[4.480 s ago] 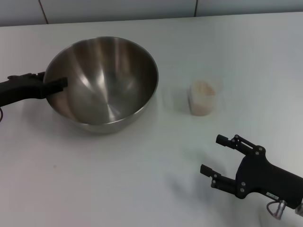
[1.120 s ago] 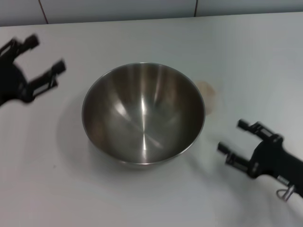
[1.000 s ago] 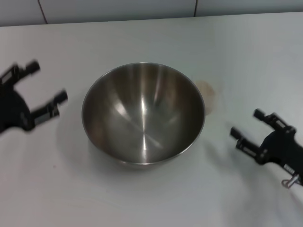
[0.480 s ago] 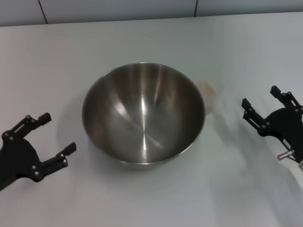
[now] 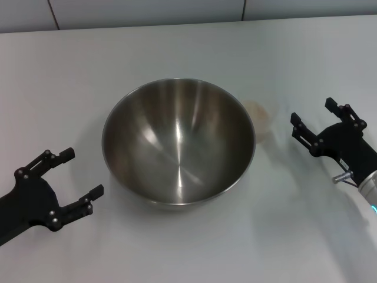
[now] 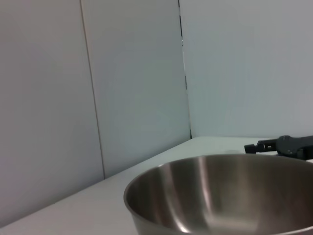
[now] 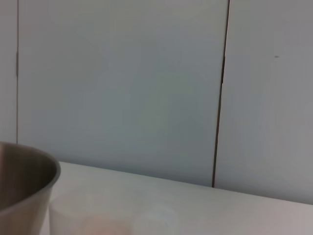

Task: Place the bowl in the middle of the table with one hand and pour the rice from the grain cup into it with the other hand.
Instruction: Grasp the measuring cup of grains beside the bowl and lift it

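The steel bowl (image 5: 178, 143) now sits mid-worktop (image 5: 177, 41), let go; the left hand (image 5: 69, 175) has pulled back, spread empty. The right hand (image 5: 314, 114), gaping, has closed toward the grain cup (image 5: 260, 118) behind the bowl's rim.

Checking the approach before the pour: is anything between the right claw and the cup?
Nothing visible. The right claw is open, and only bare table lies between it and the cup. The bowl stands on the cup's left side, hiding part of it.
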Controlling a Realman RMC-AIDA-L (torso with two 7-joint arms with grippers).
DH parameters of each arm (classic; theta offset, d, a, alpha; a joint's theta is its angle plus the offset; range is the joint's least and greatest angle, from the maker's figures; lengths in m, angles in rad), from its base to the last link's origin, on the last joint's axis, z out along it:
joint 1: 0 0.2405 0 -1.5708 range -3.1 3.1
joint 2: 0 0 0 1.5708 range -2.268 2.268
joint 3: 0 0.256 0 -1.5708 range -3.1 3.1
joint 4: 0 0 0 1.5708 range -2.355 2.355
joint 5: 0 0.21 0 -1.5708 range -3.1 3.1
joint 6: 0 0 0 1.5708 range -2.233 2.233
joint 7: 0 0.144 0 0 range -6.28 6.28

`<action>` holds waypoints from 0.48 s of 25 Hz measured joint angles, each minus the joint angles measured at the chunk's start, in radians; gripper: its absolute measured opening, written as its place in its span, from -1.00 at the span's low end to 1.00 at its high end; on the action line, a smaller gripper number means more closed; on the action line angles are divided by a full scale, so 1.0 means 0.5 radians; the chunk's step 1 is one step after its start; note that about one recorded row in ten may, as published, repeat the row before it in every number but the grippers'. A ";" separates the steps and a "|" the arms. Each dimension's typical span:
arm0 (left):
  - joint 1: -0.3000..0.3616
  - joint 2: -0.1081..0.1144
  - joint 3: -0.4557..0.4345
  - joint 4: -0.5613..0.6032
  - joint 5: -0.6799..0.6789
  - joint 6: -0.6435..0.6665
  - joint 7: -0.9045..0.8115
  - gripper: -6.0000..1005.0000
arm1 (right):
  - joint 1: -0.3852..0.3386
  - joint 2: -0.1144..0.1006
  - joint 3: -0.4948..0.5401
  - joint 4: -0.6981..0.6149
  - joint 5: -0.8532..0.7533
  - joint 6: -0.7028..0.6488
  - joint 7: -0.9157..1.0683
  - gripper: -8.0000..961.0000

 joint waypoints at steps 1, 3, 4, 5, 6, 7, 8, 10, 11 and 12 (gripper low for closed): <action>-0.003 0.000 0.007 -0.001 0.001 -0.016 -0.006 0.73 | 0.019 0.000 0.008 0.007 0.000 0.015 0.000 0.67; -0.004 0.000 0.011 -0.001 0.001 -0.022 -0.007 0.73 | 0.035 -0.001 0.009 0.017 0.000 0.030 0.000 0.67; -0.005 -0.003 0.013 -0.002 0.001 -0.023 -0.007 0.73 | 0.040 -0.001 0.008 0.018 -0.001 0.034 0.000 0.67; -0.005 -0.003 0.013 -0.002 0.001 -0.023 -0.007 0.73 | 0.040 -0.001 0.008 0.018 -0.001 0.034 0.000 0.67; -0.005 -0.004 0.013 -0.002 0.001 -0.023 -0.007 0.73 | 0.046 -0.001 0.007 0.021 -0.004 0.045 0.000 0.67; -0.005 -0.006 0.013 -0.002 0.001 -0.024 -0.007 0.73 | 0.046 -0.001 0.007 0.021 -0.004 0.045 0.000 0.67; -0.005 -0.008 0.014 -0.002 0.001 -0.024 -0.007 0.73 | 0.050 -0.001 0.007 0.022 -0.004 0.055 0.000 0.67; -0.004 -0.008 0.016 -0.003 0.001 -0.024 -0.007 0.73 | 0.063 -0.001 0.009 0.025 -0.004 0.087 0.000 0.67; -0.004 -0.008 0.017 -0.003 0.001 -0.024 -0.007 0.73 | 0.071 -0.001 0.009 0.025 -0.004 0.102 0.000 0.67; -0.005 -0.009 0.017 -0.003 0.001 -0.025 -0.007 0.73 | 0.078 -0.001 0.009 0.025 -0.004 0.120 0.002 0.67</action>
